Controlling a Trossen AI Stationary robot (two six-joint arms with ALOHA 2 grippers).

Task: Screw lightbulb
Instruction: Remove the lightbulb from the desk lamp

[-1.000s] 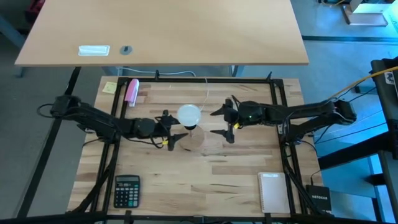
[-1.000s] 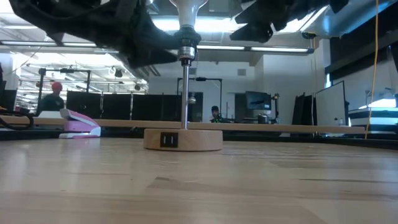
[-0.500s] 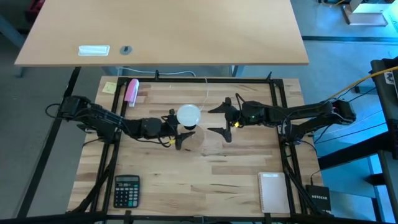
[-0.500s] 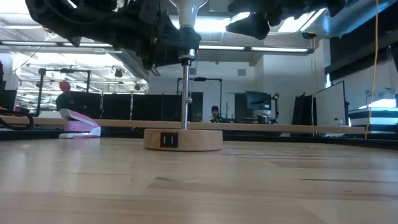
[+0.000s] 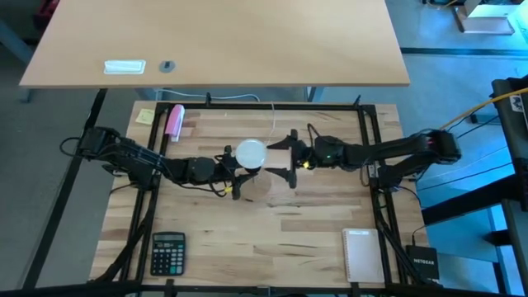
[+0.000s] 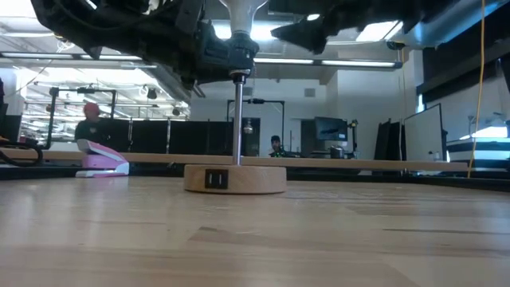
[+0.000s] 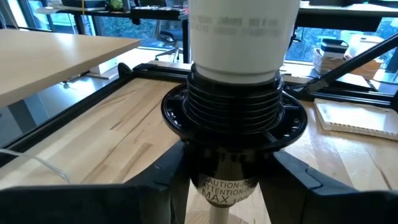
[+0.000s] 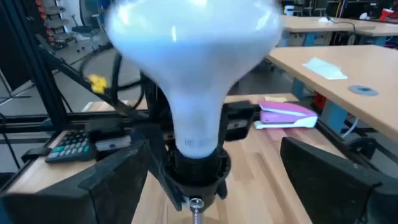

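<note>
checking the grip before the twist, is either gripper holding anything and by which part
The left gripper is around the black socket under the lightbulb; a firm clamp cannot be told. The right gripper is open, holding nothing.

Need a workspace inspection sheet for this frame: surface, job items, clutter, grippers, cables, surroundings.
Surface: wooden table, black frame.
Job's things: lightbulb upright in black socket on a post over a wooden base.
Clutter: calculator, pink stapler, sticky note, notepad.
Grippers: left gripper around the socket, closing; right gripper open beside the bulb, apart.
Cables: white cable behind the lamp.
Surroundings: second desk; people far behind.
</note>
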